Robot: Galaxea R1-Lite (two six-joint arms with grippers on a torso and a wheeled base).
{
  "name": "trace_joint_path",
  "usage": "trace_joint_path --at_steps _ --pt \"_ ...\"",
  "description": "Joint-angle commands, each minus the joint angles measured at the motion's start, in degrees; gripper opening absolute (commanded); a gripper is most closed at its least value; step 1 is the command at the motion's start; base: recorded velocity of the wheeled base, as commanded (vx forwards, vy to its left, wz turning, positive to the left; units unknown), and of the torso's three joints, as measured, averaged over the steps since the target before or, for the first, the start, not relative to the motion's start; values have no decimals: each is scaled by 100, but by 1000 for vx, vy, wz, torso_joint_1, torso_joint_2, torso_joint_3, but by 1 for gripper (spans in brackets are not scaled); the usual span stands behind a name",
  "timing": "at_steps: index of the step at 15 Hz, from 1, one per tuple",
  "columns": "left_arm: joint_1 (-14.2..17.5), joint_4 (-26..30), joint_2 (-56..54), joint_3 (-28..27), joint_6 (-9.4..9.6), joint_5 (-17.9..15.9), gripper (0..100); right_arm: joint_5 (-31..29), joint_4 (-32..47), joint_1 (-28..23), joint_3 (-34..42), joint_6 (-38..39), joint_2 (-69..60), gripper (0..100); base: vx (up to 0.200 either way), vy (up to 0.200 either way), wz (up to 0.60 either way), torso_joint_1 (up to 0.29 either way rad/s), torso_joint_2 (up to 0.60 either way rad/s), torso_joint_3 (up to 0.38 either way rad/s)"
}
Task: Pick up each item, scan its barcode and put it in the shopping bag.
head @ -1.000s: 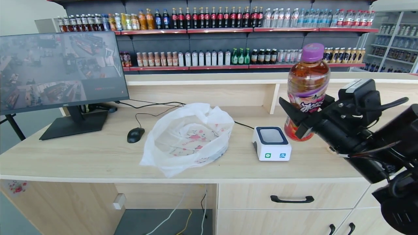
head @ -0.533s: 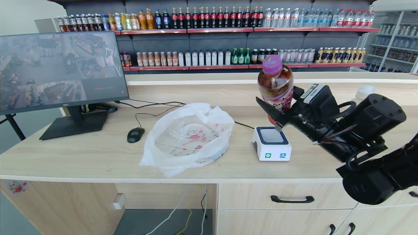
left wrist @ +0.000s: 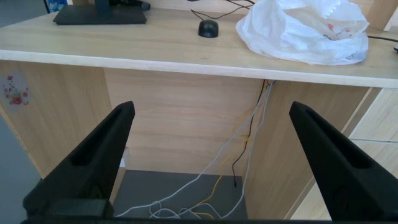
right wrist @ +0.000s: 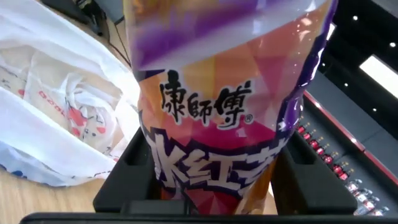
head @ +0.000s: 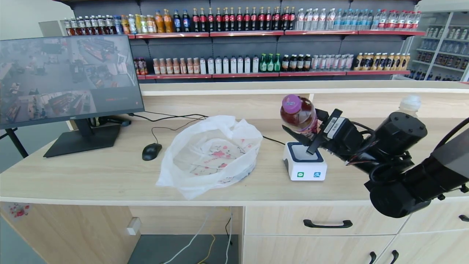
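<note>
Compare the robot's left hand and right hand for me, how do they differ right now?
The left hand is open and empty; the right hand is shut on the purple-capped bottle. The left hand sits low, facing the counter front below its top; the right hand is above the counter, over the scanner. Both have black fingers.
</note>
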Motion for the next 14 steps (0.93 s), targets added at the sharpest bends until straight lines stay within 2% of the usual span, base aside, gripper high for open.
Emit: trace_joint_path --at_steps 1,3,6,14 --pt "0 -1 -2 -1 4 1 100 209 -8 -231 -14 -123 144 0 0 0 0 0 0 0" --pt "0 -1 -2 -1 -5 1 100 279 -8 -468 30 -370 153 0 0 0 0 0 0 0" --pt "0 -1 -2 -1 4 1 100 306 -8 -345 12 -493 232 0 0 0 0 0 0 0" --pt "0 -1 -2 -1 4 1 100 912 -8 -416 188 -985 373 0 0 0 0 0 0 0"
